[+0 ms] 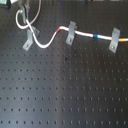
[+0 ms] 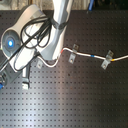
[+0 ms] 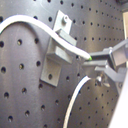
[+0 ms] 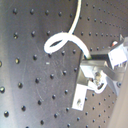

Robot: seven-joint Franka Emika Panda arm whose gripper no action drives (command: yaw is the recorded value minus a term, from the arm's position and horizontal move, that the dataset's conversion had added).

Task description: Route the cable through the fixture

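Observation:
The white cable curls at the first exterior view's upper left, then runs right past its red band and blue band. It passes through the middle fixture and the right fixture. The left fixture stands beside the curl. In the first wrist view the cable lies across this fixture. My gripper is just beside it, shut on the cable. The second wrist view shows a loose loop of cable beyond the fingers.
Everything stands on a black perforated board. In the second exterior view the white arm with its black hoses covers the left part of the board and the left fixture shows just below it; the other two fixtures show to its right.

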